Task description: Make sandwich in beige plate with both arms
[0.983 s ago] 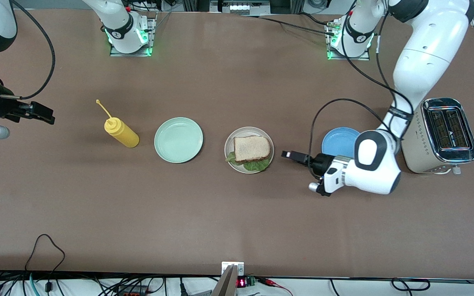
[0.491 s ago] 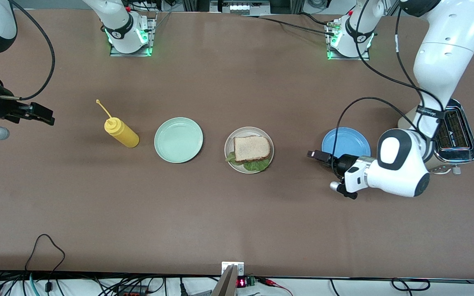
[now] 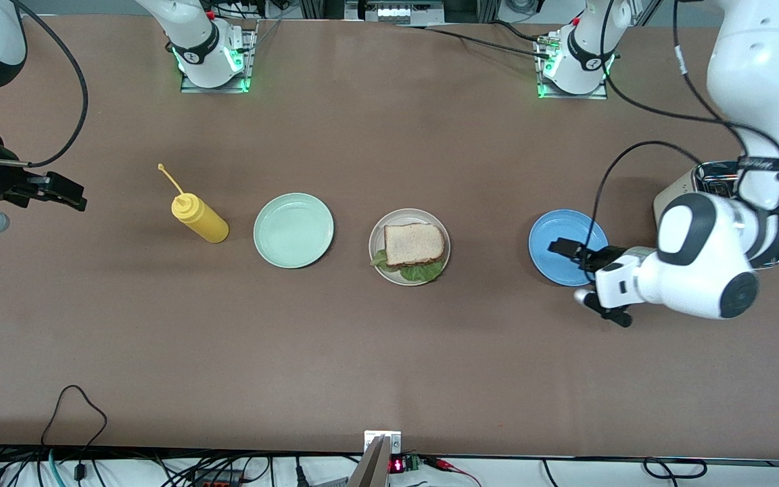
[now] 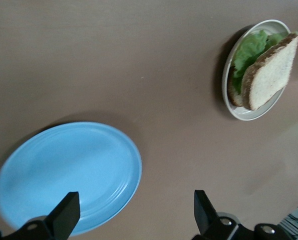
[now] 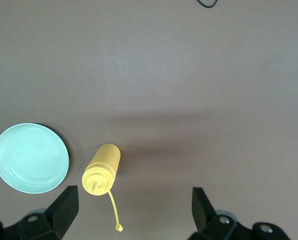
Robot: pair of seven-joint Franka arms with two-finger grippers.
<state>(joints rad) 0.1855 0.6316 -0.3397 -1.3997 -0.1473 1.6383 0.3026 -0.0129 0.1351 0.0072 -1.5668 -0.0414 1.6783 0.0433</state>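
The sandwich (image 3: 414, 244), two bread slices with green lettuce between, lies on the beige plate (image 3: 380, 230) at the table's middle. It also shows in the left wrist view (image 4: 266, 72) on the plate (image 4: 249, 112). My left gripper (image 3: 560, 247) is open and empty, up over the blue plate (image 3: 555, 233), well apart from the sandwich. In its wrist view (image 4: 133, 212) the fingers straddle the blue plate's (image 4: 63, 170) edge. My right gripper (image 3: 68, 193) is open and empty at the right arm's end of the table, seen in its wrist view (image 5: 133, 210).
A mint-green plate (image 3: 293, 230) and a yellow squeeze bottle (image 3: 200, 219) with an open cap stand beside the beige plate toward the right arm's end. A silver toaster (image 3: 700, 182) stands at the left arm's end, mostly covered by the left arm.
My left gripper has drawn back from beside the sandwich toward the left arm's end, now over the blue plate. The right arm has barely moved.
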